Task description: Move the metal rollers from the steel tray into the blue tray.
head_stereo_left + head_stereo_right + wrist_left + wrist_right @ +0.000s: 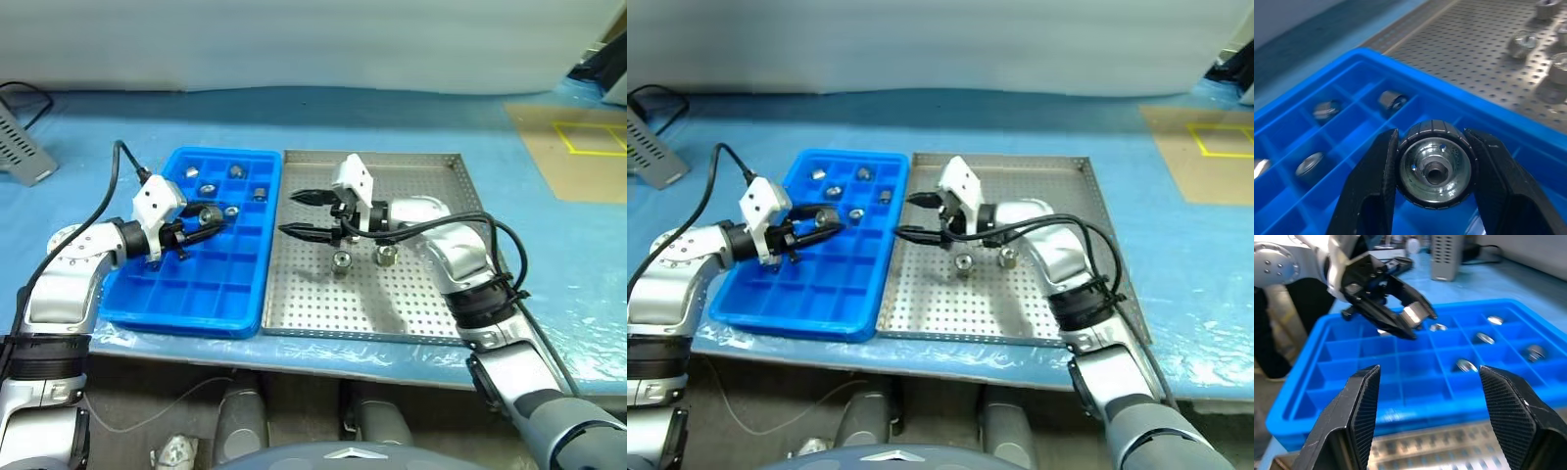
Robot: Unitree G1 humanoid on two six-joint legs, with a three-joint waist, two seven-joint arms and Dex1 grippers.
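Left claw gripping roller above blue tray, apparently untouching.

The roller between my left gripper fingers is shiny polished metal with a finely ribbed rim. My fingers are matt black with a fine woven texture. The blue tray is smooth, glossy plastic. The steel tray is dull silver metal, perforated all over.
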